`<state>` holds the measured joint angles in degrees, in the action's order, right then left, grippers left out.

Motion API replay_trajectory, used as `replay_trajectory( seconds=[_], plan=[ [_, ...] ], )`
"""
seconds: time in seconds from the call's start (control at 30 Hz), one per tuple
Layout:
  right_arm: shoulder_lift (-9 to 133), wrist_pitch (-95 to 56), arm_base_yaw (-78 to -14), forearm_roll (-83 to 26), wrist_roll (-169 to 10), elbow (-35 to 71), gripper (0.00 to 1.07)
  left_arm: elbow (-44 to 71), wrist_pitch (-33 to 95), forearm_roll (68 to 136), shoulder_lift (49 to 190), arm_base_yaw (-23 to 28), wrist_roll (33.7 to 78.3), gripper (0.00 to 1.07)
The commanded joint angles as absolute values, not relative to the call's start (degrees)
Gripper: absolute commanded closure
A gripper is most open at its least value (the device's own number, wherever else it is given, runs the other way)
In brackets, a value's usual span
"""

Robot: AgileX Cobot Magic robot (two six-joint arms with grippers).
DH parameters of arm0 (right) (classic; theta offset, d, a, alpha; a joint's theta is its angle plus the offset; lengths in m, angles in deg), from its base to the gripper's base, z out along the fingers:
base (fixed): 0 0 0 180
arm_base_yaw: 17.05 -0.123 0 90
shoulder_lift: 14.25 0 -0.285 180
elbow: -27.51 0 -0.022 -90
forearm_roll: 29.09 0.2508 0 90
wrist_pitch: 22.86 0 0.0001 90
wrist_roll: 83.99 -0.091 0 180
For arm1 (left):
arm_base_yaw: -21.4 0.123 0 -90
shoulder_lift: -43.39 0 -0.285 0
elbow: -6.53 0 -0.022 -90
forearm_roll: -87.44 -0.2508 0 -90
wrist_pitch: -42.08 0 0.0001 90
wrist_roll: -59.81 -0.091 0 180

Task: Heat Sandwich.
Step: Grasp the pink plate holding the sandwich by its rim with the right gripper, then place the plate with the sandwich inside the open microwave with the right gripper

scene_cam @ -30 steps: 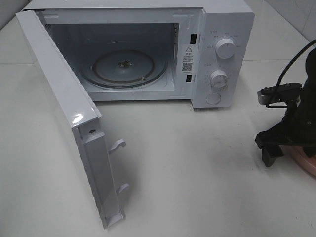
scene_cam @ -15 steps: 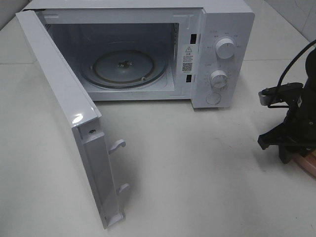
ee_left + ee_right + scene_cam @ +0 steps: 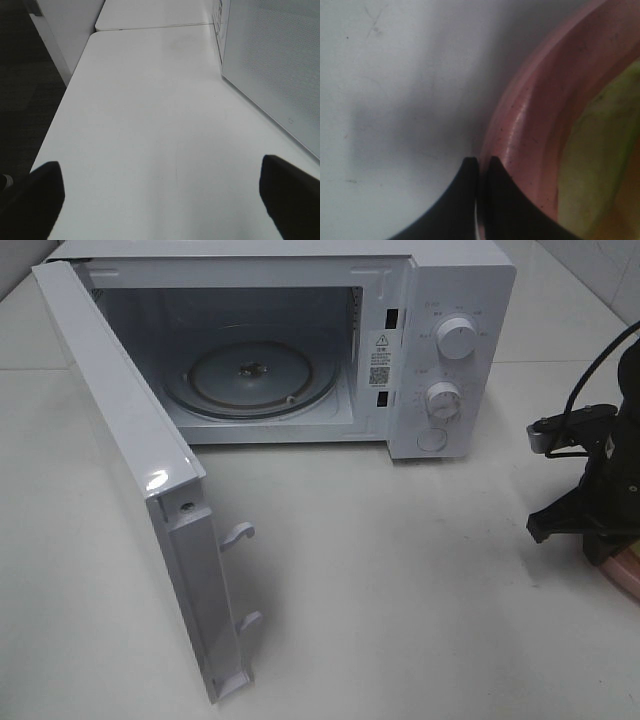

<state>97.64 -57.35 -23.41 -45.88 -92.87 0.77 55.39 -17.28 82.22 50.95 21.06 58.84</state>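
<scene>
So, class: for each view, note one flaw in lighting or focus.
Exterior high: sharp, with a glare spot on the microwave door. Left wrist: the left hand shows as dark, soft-edged blobs. Right wrist: too close, plate and sandwich blurred.

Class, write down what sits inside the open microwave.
Inside the microwave, only a round glass turntable lies on the cavity floor, with nothing visible on it. The open door covers the cavity's front left corner.

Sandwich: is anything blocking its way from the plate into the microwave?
Nothing visible does. The microwave door stands wide open on the left, the turntable is bare, and the table between the pink plate holding the sandwich and the cavity shows no object.
</scene>
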Motion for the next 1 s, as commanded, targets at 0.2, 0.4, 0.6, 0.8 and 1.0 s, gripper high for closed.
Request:
replay_trajectory(
  seconds=[0.2, 0.4, 0.6, 0.8, 1.0],
  plan=[
    [97.58, -59.42, -23.30, -48.74, -95.45, 1.00, 1.07, 55.50, -16.31, 82.34, 49.34, 21.46, 59.06, 0.02],
    [95.23, -61.54, -23.98, -50.40, -96.82, 1.00, 1.07, 55.50, -16.31, 82.34, 49.34, 21.46, 59.06, 0.02],
    [93.63, -64.06, -24.04, -50.46, -97.28, 1.00, 1.07, 55.50, -16.31, 82.34, 49.34, 21.46, 59.06, 0.02],
    [90.48, -66.29, -24.96, -50.63, -97.45, 1.00, 1.07, 55.50, -16.31, 82.34, 49.34, 21.46, 59.06, 0.02],
    [87.90, -68.58, -25.59, -50.81, -98.08, 0.94, 1.07, 55.50, -16.31, 82.34, 49.34, 21.46, 59.06, 0.02]
  ],
)
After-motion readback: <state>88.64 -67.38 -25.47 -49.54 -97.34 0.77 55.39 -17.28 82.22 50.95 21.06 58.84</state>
